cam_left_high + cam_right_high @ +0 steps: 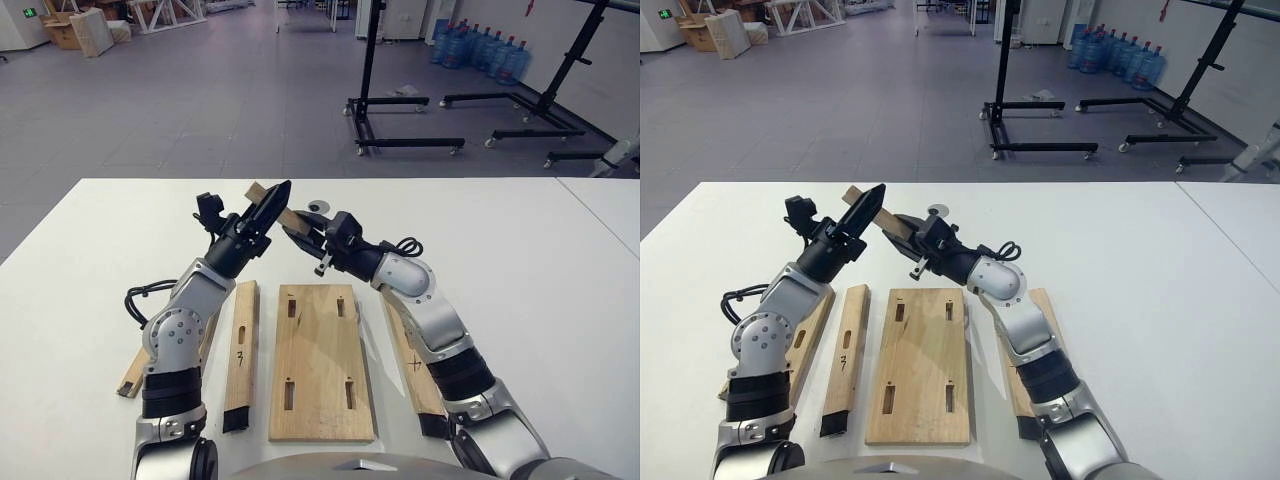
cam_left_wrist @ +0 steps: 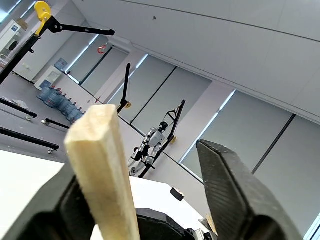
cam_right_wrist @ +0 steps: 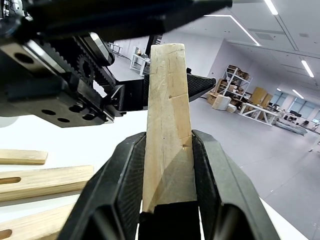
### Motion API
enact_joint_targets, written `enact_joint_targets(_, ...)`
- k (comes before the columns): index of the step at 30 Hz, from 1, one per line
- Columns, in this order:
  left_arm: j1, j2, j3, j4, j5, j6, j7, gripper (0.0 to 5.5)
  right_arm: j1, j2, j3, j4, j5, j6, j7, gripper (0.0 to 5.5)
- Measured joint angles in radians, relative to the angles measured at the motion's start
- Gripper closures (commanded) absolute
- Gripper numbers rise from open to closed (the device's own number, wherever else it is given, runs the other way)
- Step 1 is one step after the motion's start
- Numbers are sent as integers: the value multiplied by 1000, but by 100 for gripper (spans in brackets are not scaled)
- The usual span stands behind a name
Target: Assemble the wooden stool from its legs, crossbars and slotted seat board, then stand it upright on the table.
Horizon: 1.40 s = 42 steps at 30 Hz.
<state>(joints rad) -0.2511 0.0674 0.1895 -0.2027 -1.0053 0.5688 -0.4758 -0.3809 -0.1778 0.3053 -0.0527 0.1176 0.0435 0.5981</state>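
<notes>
A short wooden crossbar (image 1: 290,217) is held in the air over the far middle of the table. My right gripper (image 1: 300,232) is shut on its near end; the right wrist view has the bar (image 3: 167,125) clamped between both fingers. My left gripper (image 1: 275,197) is open around the bar's far part. In the left wrist view the bar (image 2: 102,165) rests against one finger, with a wide gap to the other finger (image 2: 230,190). The slotted seat board (image 1: 320,360) lies flat below. One leg (image 1: 241,355) lies beside it, another (image 1: 133,375) under my left arm, a third (image 1: 415,375) under my right arm.
A small round cable grommet is set into the table just beyond the grippers. The white table (image 1: 540,270) stretches wide to both sides. Black wheeled racks (image 1: 400,110) and water bottles (image 1: 480,50) stand on the floor far behind.
</notes>
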Motion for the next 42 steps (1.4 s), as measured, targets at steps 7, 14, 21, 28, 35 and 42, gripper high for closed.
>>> enact_joint_targets(7,3,7,-19,12,45,-11,2,409,0,-7,-12,0,22,21,21,423)
enact_joint_targets(14,3,-4,-26,26,56,-24,3,497,13,-22,-32,-16,51,40,45,423)
enact_joint_targets(21,2,-9,-76,34,164,-79,4,511,20,-46,-41,-16,47,64,41,423)
enact_joint_targets(28,-14,-6,-90,68,256,-163,-5,511,20,-45,-80,-6,84,154,38,298)
enact_joint_targets(35,9,18,49,-70,248,-227,109,511,21,-62,-293,-174,345,424,-8,273)
enact_joint_targets(42,307,139,87,-403,243,-86,245,511,21,-52,-472,-189,326,428,-254,273)
